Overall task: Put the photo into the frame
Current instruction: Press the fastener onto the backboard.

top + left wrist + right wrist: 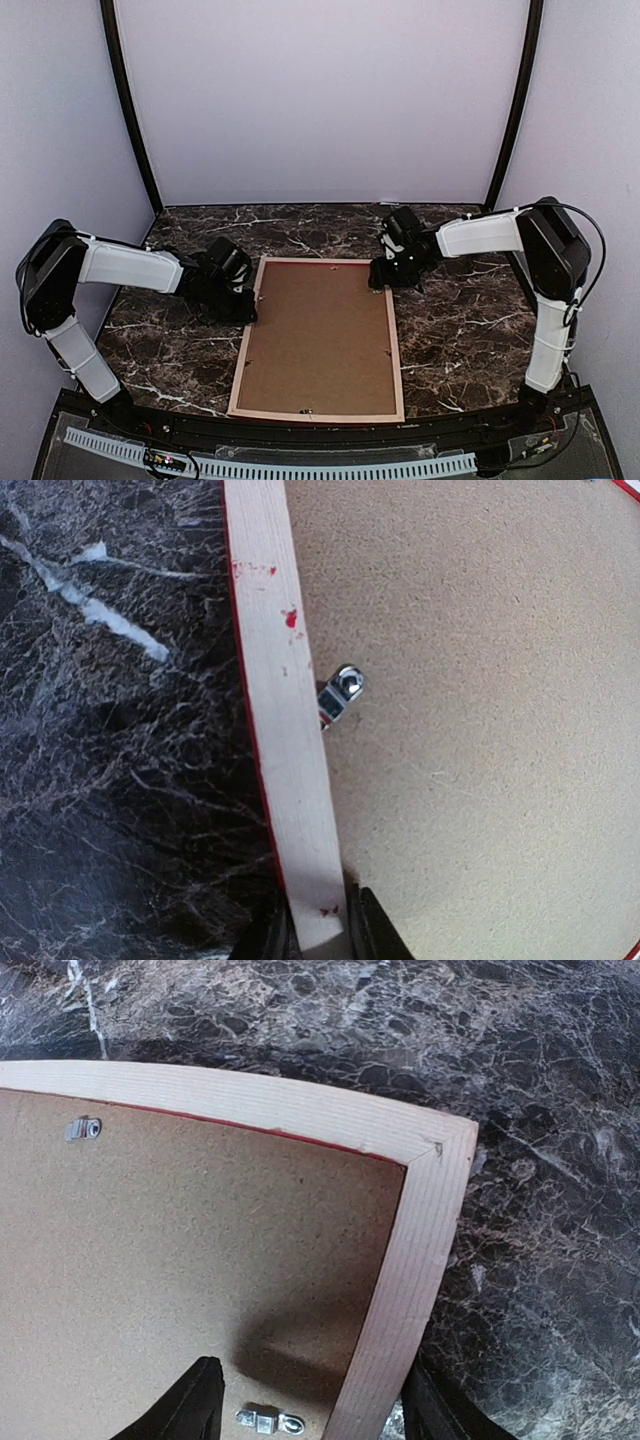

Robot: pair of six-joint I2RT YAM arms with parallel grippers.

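While thin rectangular pale-wood picture frame (420, 1260) lay face down on dark marble table (460, 330), brown backing board (318, 335) seated, left gripper (318, 935) clamped left rail; right gripper (315, 1405) straddled right rail, jaws apart; photo out of sight. Advisable: close right squarely, lift both sides level.

Your left gripper (238, 297), left of centre, pinches the edge of the frame (397, 360); your right gripper (383, 277), right of centre, stands partly open, both arms stretched inward.
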